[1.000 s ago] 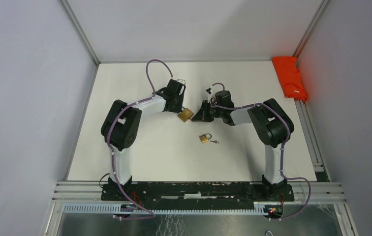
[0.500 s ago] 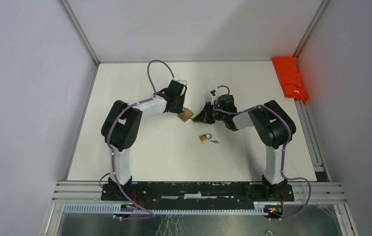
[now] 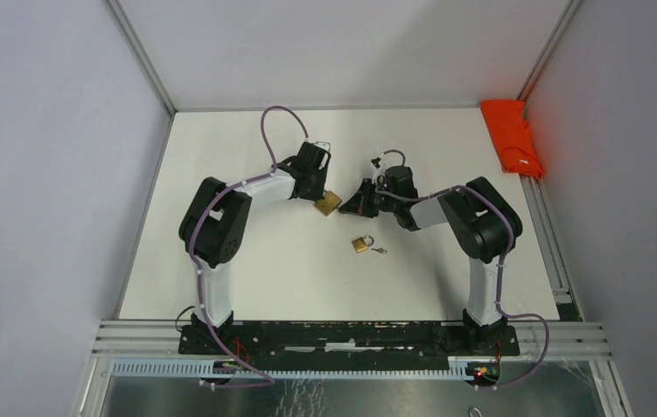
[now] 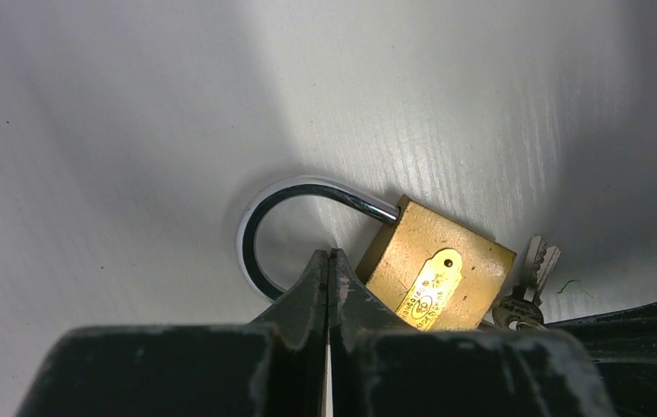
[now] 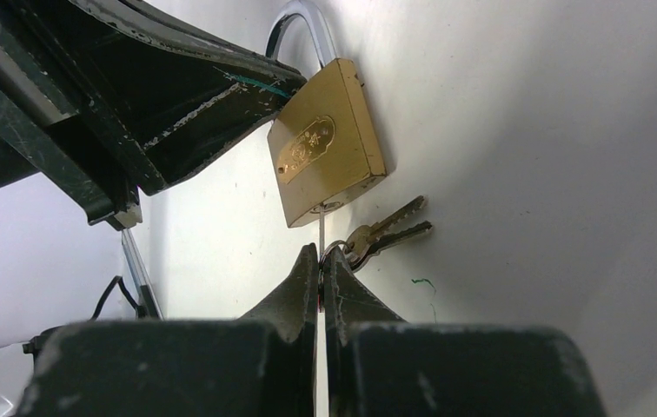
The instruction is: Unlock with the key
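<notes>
A brass padlock [image 3: 328,203] lies on the white table between my two grippers. In the left wrist view the padlock [image 4: 438,274] shows its steel shackle [image 4: 260,217] arching left. My left gripper [image 4: 330,254] is shut, its tip inside the shackle loop; the shackle's far end is hidden behind the fingers. In the right wrist view my right gripper [image 5: 319,252] is shut on the key [image 5: 321,228], whose blade sits in the bottom of the padlock [image 5: 325,152]. Two spare keys [image 5: 390,228] hang from its ring.
A second, smaller brass padlock [image 3: 361,244] with its own key [image 3: 380,251] lies nearer the arm bases. An orange cloth [image 3: 514,136] lies at the back right by the wall. Grey walls close in the table on three sides.
The right gripper has risen slightly while still on the key. The left arm and the padlock have barely moved.
</notes>
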